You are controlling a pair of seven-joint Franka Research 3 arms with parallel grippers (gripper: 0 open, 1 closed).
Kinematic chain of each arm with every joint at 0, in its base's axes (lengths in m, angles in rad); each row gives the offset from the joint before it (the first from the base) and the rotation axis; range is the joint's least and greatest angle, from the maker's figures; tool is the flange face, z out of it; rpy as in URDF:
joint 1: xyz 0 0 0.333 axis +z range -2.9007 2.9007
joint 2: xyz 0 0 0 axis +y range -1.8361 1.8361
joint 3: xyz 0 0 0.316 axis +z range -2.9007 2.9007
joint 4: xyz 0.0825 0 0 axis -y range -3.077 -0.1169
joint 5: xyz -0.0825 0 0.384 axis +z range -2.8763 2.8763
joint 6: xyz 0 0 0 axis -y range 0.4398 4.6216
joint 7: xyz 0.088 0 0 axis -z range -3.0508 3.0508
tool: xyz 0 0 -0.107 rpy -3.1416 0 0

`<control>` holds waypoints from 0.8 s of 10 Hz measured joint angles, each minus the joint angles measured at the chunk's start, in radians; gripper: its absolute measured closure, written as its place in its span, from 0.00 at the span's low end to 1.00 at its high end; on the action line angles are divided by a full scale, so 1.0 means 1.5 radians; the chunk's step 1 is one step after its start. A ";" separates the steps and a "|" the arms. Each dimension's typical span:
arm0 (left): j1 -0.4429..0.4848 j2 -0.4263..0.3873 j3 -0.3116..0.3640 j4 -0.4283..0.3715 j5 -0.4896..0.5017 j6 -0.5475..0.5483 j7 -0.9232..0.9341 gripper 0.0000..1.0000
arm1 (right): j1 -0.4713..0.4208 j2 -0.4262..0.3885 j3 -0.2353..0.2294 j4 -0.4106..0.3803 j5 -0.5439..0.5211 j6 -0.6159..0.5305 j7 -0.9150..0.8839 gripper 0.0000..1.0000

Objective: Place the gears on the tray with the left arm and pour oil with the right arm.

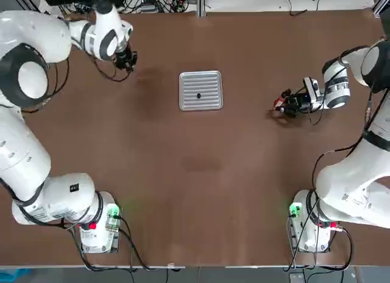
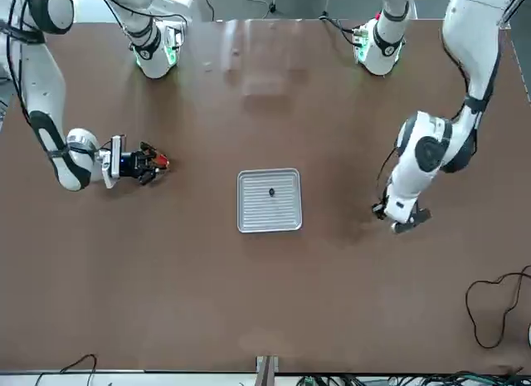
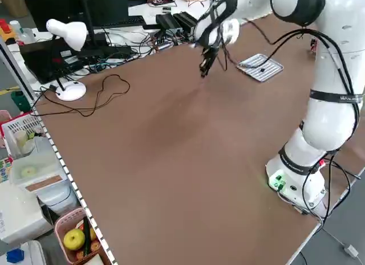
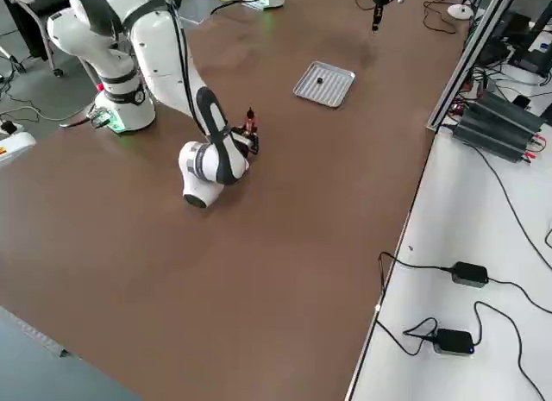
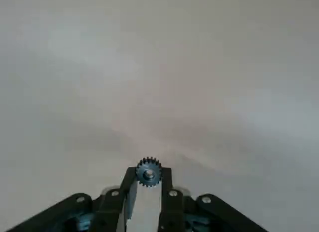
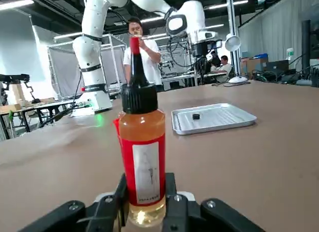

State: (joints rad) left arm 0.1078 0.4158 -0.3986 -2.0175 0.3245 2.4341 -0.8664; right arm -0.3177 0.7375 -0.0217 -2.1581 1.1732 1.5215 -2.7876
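Silvery tray at desk centre, one gear already on it. Left hand, at tray's 10 o'clock, pinches second gear: you carry it over, release above tray. Right hand, at 3 o'clock, clamps oil bottle upright; pour waits.

1. The left arm is showing a white shell with rounded joints and grey rings.
2. The right arm is looking the same, white with grey-ringed joints.
3. Both bases are glowing green, with red parts beside.
4. Black cables are running along the links and from the bases.
5. The black fingers are carrying small silver screws.
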 joint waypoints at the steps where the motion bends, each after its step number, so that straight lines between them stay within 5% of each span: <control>1: -0.056 0.020 -0.001 0.034 0.000 -0.018 -0.074 0.76 | 0.025 -0.001 0.000 -0.005 0.027 0.000 0.000 0.69; 8: -0.353 0.218 0.003 0.299 0.000 -0.054 -0.392 0.76 | 0.115 -0.021 -0.002 -0.021 0.124 0.026 0.026 0.69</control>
State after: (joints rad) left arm -0.4218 0.7425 -0.3946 -1.5684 0.3242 2.3526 -1.4546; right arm -0.1445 0.7061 -0.0243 -2.1890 1.3591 1.5602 -2.7489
